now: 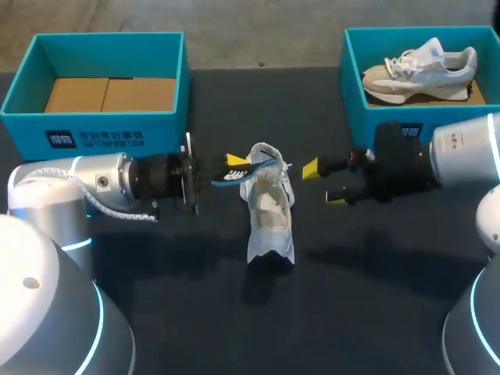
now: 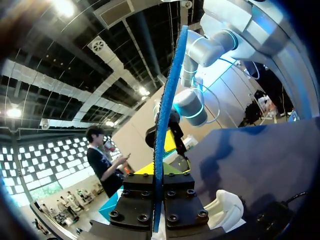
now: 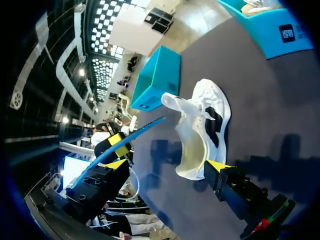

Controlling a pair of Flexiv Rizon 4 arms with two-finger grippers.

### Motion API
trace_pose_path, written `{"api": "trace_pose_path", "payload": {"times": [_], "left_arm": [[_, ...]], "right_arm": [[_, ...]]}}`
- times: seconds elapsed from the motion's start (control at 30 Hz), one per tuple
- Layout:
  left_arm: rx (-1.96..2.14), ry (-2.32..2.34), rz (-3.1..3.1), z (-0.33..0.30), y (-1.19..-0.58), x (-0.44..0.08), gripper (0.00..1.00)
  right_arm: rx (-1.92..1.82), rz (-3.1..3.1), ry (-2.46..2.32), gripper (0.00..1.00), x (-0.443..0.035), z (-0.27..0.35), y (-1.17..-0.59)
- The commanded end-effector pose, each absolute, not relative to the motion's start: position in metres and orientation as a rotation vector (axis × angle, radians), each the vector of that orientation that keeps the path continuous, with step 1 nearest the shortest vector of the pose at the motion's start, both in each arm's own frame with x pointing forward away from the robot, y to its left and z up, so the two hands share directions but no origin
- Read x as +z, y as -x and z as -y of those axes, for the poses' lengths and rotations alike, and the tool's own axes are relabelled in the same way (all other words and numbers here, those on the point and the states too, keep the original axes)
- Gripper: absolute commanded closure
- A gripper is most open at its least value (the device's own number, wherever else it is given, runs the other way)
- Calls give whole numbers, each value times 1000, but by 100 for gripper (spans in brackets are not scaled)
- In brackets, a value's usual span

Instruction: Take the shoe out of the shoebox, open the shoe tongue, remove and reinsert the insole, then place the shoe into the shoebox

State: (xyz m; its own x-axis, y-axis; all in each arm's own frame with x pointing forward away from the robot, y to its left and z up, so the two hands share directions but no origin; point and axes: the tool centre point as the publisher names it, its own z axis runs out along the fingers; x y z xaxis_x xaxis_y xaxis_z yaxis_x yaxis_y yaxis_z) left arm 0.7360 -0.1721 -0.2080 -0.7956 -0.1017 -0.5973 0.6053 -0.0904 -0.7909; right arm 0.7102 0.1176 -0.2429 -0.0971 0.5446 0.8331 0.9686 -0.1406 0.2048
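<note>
Gripping the one blue insole (image 1: 258, 167), left claw (image 1: 233, 166) sits beside a white shoe (image 1: 269, 215), with right claw (image 1: 324, 183) agape opposite. Two boxes: left box (image 1: 94, 129), past left claw, holds cardboard (image 1: 109, 94); right box (image 1: 353, 86) holds a second shoe (image 1: 422, 69).

Found the shoe (image 1: 269, 219) at the centre of the table (image 1: 234, 328), lying along the twelve-to-six line. Saw the left shoebox (image 1: 101, 129) at ten o'clock from it and the right shoebox (image 1: 350, 70) at two o'clock, a second shoe (image 1: 422, 69) inside the latter. Noted the left gripper (image 1: 234, 166) at nine o'clock of the shoe, with the insole (image 1: 248, 172) between its fingers and reaching over the shoe's twelve o'clock end. Noted the right gripper (image 1: 324, 183) at three o'clock, apart from the shoe.
</note>
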Motion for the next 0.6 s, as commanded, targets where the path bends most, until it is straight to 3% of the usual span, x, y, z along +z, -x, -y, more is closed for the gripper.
{"api": "trace_pose_path", "payload": {"times": [0.03, 0.6], "left_arm": [[-1943, -513, -1709, 171, -731, -209, 100], [-1990, -502, -1704, 167, -722, -202, 100]], "right_arm": [[-1164, 1647, 1712, 0, -257, -116, -697], [-1094, 1651, 1793, 0, -264, -118, -683]]}}
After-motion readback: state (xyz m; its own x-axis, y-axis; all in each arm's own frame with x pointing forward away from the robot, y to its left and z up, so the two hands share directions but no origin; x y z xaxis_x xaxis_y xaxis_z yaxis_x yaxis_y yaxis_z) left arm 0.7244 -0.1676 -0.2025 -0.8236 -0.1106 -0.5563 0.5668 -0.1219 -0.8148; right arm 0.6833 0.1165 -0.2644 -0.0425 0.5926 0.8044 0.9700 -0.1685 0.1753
